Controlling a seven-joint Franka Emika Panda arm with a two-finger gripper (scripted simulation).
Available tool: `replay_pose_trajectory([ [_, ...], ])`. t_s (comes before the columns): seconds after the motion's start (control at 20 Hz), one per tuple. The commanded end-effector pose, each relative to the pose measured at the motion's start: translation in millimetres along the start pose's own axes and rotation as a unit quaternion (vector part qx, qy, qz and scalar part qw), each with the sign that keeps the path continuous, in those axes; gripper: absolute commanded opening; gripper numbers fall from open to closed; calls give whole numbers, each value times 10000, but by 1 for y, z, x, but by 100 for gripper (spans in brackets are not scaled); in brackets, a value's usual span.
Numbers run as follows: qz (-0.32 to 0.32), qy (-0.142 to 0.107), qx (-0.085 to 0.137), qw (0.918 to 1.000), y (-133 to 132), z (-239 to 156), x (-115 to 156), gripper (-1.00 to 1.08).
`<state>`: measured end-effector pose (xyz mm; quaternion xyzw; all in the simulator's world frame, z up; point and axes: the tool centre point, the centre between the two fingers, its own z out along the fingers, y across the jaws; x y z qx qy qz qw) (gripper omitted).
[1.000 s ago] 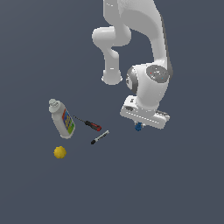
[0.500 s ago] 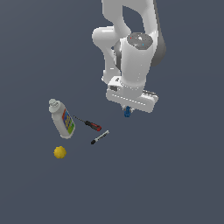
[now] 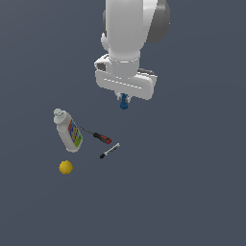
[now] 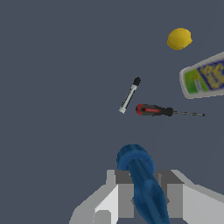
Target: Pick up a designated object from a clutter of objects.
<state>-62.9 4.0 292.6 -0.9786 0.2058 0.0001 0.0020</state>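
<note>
My gripper (image 3: 124, 98) is shut on the tiny bright-blue object (image 3: 124, 103), which hangs from the fingertips well above the floor. In the wrist view the blue object (image 4: 142, 175) is clamped between the two grey fingers (image 4: 124, 197). Below on the floor lie the white bottle with a colourful label (image 3: 67, 130), the red-handled screwdriver (image 3: 101, 138), the black-and-white marker (image 3: 109, 151) and the small yellow lemon (image 3: 66, 167). The wrist view also shows the marker (image 4: 129, 95), screwdriver (image 4: 154, 110), lemon (image 4: 179, 38) and part of the bottle (image 4: 204, 78).
The grey floor (image 3: 182, 182) stretches around the clutter. The arm's white body (image 3: 126, 33) rises above the gripper.
The arm has lifted and swung toward the exterior view's left with the blue object held in the gripper. The clutter on the floor has not moved.
</note>
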Motion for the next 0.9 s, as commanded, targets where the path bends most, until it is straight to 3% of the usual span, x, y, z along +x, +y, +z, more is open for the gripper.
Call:
replay_pose_trajectory([
  [0.0,-3,-5,1,10000,18,-20,-1,-100],
  [0.45,0,0,-10,10000,64,-74,1,-100],
  [0.85,0,4,-17,10000,77,-90,3,-100],
])
